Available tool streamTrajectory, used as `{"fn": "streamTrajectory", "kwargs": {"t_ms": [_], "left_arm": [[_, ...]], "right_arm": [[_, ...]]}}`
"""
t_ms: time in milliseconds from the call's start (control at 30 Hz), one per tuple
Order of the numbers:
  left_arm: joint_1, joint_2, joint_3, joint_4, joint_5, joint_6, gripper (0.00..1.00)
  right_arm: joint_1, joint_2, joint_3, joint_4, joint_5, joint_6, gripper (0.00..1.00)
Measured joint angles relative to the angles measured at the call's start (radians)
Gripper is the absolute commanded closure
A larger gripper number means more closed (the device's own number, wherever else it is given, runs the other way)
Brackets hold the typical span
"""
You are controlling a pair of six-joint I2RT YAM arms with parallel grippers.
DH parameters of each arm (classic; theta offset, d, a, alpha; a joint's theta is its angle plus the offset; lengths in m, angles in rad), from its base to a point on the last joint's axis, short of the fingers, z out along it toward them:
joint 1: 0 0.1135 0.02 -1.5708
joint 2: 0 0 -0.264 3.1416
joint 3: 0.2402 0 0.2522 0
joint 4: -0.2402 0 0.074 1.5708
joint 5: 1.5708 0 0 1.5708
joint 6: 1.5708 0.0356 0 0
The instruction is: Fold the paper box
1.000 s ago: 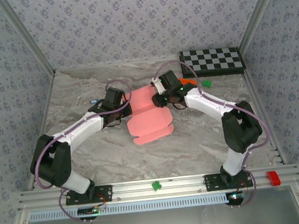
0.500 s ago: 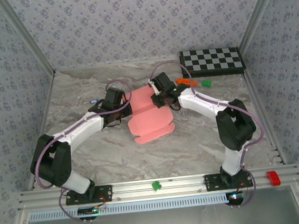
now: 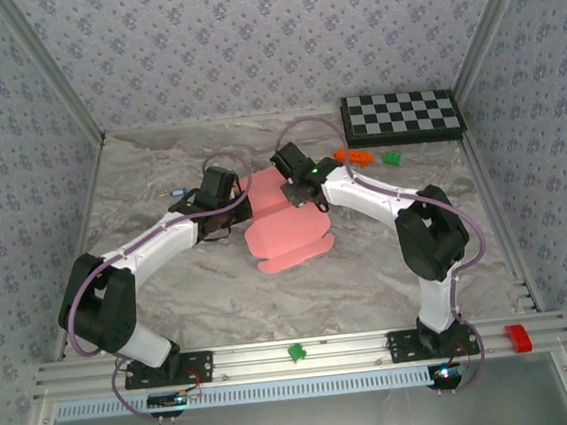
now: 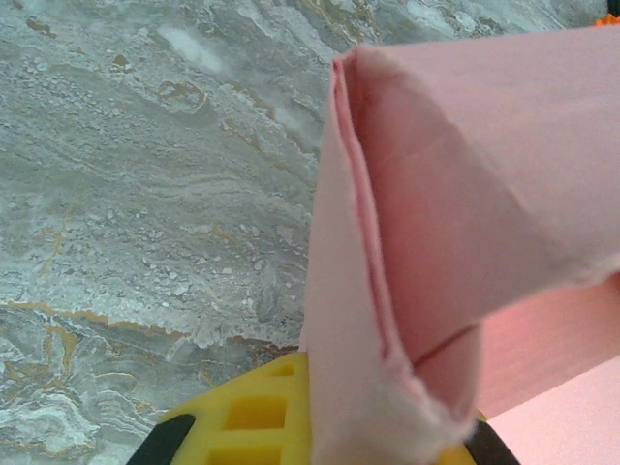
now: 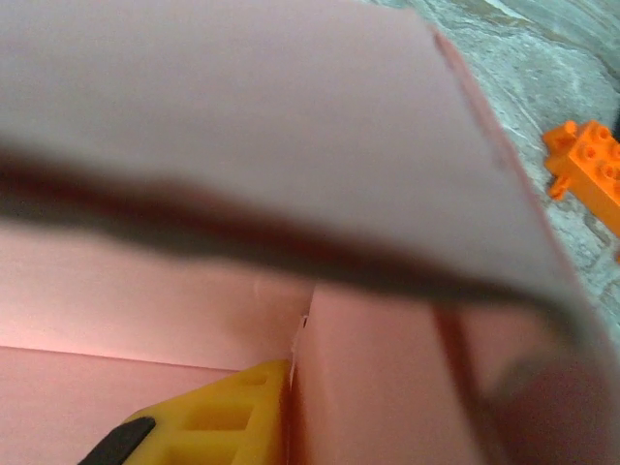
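**Item:** box (image 3: 288, 234), salmon-pink die-cut card, partly formed. It lies mid-worktop (image 3: 169, 274) between the two arms. The near half is flat, with tabs at the front edge. The far half is raised where both claws meet it.

**Left claw** (image 3: 235, 205): at the box's left edge. The wrist view shows it closed tight on a doubled-over flap of the box (image 4: 465, 194). The card passes between the fingers at the claw (image 4: 378, 431), with one yellow pad (image 4: 247, 417) showing beside it. The flap stands up off the worktop, its fold line running away from the camera.

**Right claw** (image 3: 294, 193): at the far middle of the box. In its wrist view a panel of the box (image 5: 242, 126) arches close over the lens, blurred. A second wall of card stands upright against the yellow pad (image 5: 213, 431). Whether the jaws have closed on that wall or only rest beside it cannot be told.

**Nearby, not in use:** orange block (image 5: 589, 170) to the right of the box, apart from it; chessboard (image 3: 405, 117) at the far right corner.

**Step in hand (judged):** raising and creasing the side walls, early to middle of the fold. No closed box shape is formed yet.

**Next move calls for (judged):** the left claw holding its flap as an anchor while the right claw brings its panel over along the scored crease. Pressure should be light, as thin card will buckle or tear at a tab if pulled off the line.
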Motion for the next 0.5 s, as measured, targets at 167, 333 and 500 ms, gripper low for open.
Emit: {"fn": "streamTrajectory", "kwargs": {"t_ms": [167,333,500], "left_arm": [[-0.003,0.001,0.007,0.000,0.004,0.000,1.00],[-0.004,0.014,0.014,0.000,0.010,0.000,1.00],[-0.004,0.019,0.015,0.000,0.011,-0.007,1.00]], "right_arm": [[0.017,0.023,0.037,-0.039,0.072,0.039,0.80],[0.029,0.055,0.066,-0.073,0.129,0.081,0.80],[0.042,0.090,0.112,-0.117,0.176,0.118,0.81]]}}
